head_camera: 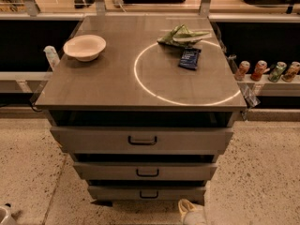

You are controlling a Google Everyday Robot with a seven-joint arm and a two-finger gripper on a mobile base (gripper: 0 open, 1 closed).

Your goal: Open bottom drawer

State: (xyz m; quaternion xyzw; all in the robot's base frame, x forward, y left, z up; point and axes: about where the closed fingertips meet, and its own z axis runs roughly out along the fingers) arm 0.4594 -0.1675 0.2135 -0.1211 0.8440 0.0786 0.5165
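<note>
The bottom drawer (117, 193) is the lowest of three grey drawers in the cabinet, with a small dark pull handle (149, 194) at its middle. It looks closed, its front in line with the drawers above. My gripper (189, 213) shows as a pale shape at the bottom edge of the camera view. It is low near the floor, below and to the right of the bottom drawer's handle, not touching it.
Above are the middle drawer (103, 171) and top drawer (93, 140). On the cabinet top are a white bowl (84, 47), a green bag (183, 34) and a blue packet (189, 58). Cans (267, 71) stand on a shelf at right. Speckled floor surrounds the cabinet.
</note>
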